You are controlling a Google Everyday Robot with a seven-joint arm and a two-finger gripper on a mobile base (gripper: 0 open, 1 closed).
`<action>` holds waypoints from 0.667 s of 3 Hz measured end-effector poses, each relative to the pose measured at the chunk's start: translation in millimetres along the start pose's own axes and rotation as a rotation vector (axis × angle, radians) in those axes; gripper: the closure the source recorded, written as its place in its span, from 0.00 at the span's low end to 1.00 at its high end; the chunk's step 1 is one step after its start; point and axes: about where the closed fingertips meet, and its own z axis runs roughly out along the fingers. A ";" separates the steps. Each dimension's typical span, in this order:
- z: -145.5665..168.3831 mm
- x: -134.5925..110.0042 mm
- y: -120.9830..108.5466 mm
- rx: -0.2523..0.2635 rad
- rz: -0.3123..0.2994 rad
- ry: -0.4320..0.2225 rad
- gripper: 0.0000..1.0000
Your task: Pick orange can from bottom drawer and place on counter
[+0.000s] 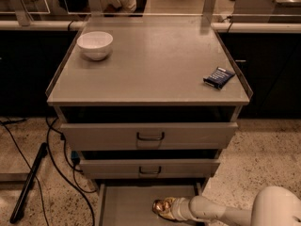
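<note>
The orange can (161,205) is shiny orange-gold and sits on the flat grey floor of the open bottom drawer (127,206), near its right side. My gripper (172,209) reaches in from the lower right on a white arm and is right up against the can's right side. The counter (150,62) is the flat grey top of the cabinet, well above the can.
A white bowl (95,44) stands at the counter's back left. A dark blue packet (219,77) lies at its right edge. Two drawers with dark loop handles (150,136) jut out slightly above the bottom drawer. Cables and a black bar (28,182) lie on the floor at left.
</note>
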 end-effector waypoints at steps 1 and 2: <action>-9.8 -3.4 5.1 -0.051 -0.030 -0.030 1.00; -53.1 -17.2 9.4 -0.137 -0.120 -0.098 1.00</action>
